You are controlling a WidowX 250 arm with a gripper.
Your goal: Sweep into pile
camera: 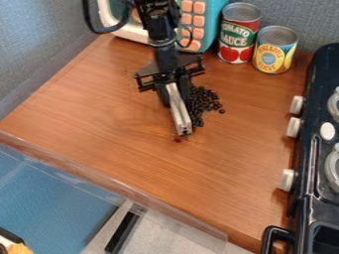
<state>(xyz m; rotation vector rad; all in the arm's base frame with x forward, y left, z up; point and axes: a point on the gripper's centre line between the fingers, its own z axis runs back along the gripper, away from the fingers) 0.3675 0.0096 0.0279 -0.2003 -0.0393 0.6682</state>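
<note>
Pellets (200, 101), small, round and black, lie in a loose heap close beside the gripper (173, 92), on its side toward the stove (303, 163); a few sit at the heap's outer edge, farther from the gripper. The gripper hangs low over the brown countertop (99, 109), its fingers closed on a pale, silvery bar (179, 111). The bar slants down and away from the arm's side of the scene, with the heap along its stove-facing flank. A reddish speck (177, 140) lies just past the bar's lower end.

Behind the gripper, a teal and white toy (210, 22) with orange buttons stands near the wall (39, 34). Behind it too, but over toward the stove, a tomato can (239, 34) and a shorter yellow-labelled can (274, 52) stand upright side by side. Well apart from the gripper, beyond the heap, is the black stove with its white knobs (294, 127).
</note>
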